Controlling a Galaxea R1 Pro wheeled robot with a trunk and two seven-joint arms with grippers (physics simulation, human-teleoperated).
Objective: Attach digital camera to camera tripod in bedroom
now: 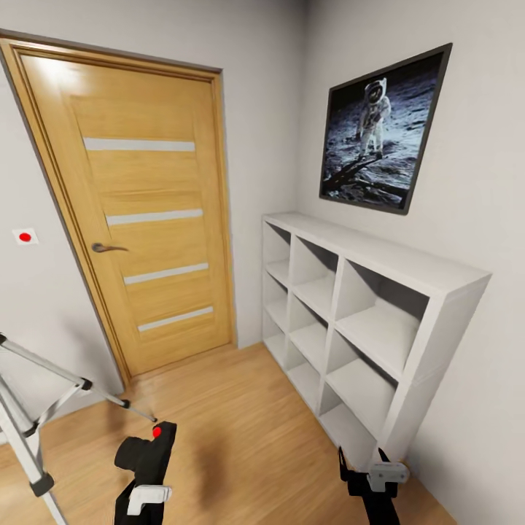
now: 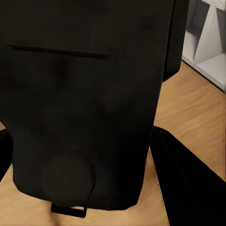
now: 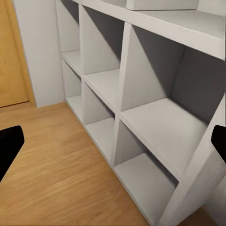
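Observation:
The digital camera, small and black with a red round button on top, hangs low over the wood floor in the head view, and my left gripper is shut on it. In the left wrist view the camera's dark body sits close between the black fingers. At the head view's left edge stand the silver-white legs and black joints of the camera tripod, a short way left of the camera; its head is out of view. My right gripper is open and empty beside the shelves, its fingertips wide apart.
A wooden door is shut ahead. White cubby shelves line the right wall under a framed astronaut picture. A wall switch with a red dot is left of the door. Light wood floor lies between tripod and shelves.

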